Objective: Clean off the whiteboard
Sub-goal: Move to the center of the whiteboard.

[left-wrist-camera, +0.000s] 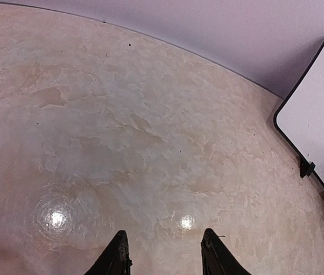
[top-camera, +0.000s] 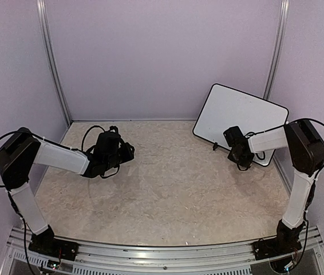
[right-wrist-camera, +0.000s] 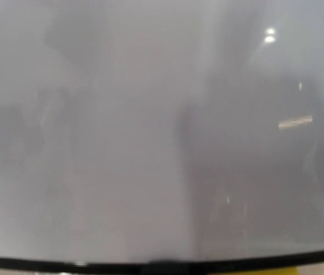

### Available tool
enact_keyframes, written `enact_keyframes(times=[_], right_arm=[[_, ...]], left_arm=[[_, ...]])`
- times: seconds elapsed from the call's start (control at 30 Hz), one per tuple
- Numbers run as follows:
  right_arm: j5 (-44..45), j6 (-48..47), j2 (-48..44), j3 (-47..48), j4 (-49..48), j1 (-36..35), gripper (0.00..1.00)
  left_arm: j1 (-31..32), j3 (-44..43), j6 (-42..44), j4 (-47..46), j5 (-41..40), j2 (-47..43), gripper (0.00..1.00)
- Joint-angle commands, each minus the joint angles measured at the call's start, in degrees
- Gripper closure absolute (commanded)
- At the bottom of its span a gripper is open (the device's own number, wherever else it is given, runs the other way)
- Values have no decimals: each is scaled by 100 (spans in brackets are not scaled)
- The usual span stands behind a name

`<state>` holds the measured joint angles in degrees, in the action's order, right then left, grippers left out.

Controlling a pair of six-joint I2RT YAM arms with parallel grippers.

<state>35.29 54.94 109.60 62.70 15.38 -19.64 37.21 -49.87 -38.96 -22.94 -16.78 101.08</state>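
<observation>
Seen from above, a large white rectangular whiteboard with rounded corners and a narrow black rim (top-camera: 237,112) is standing tilted in the far right corner of the pale marbled surface (top-camera: 168,195). It is leaning back near the grey metal post (top-camera: 275,46). The right arm's fingers (top-camera: 236,143) are at the board's lower edge, and I cannot tell from here whether they are released or clenched. The left arm's fingers (top-camera: 126,151) are hanging over the left-centre of the surface, well apart from the board. A broad stretch of surface is lying bare between the two arms.

In the left wrist view, the two dark fingers (left-wrist-camera: 116,259) are standing spread and released, grasping nothing, above the surface. The board is showing at the right edge, with one small black foot and the right gripper at its lower rim.

In the right wrist view, the board is filling nearly the whole frame, blurred, with faint grey smudges (right-wrist-camera: 19,123) on it. Its black rim is running along the bottom, and a thin yellow sliver (right-wrist-camera: 299,270) is peeking out beneath it. The fingers are not showing here.
</observation>
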Motion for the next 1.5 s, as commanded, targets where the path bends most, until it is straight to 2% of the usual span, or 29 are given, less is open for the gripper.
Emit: enact_keyframes(times=[0.0, 0.1, 0.33, 0.47, 0.8, 1.0, 1.03, 1.13, 1.17, 1.33, 1.47], right_arm=[[305, 376, -10, -108, 426, 127, 100], [265, 405, 98, -1, 574, 127, 99], [133, 392, -95, -321, 230, 92, 81], [110, 360, -134, -321, 232, 79, 76], [82, 489, -113, -320, 289, -113, 71], [48, 642, -129, -303, 422, -350, 70], [33, 687, -138, -306, 441, -389, 65], [39, 788, -191, -292, 553, -520, 64], [54, 821, -216, -304, 584, -574, 59], [158, 875, -557, -470, 647, -923, 50], [253, 817, -857, -607, 616, -1276, 46]], left_arm=[[-12, 85, 86, -121, -46, -202, 59], [-8, 86, 82, -123, -42, -211, 59], [-12, 77, 106, -162, -24, -207, 59], [-13, 89, 99, -191, 14, -170, 59], [-21, 137, 90, -237, 25, -184, 59], [-29, 168, 90, -246, 25, -233, 59], [-30, 167, 90, -246, 21, -241, 59], [-29, 193, 84, -248, 25, -276, 59], [-25, 203, 82, -238, 32, -287, 59], [-21, 287, 114, -195, -4, -414, 56], [-21, 376, 132, -163, -28, -555, 54]])
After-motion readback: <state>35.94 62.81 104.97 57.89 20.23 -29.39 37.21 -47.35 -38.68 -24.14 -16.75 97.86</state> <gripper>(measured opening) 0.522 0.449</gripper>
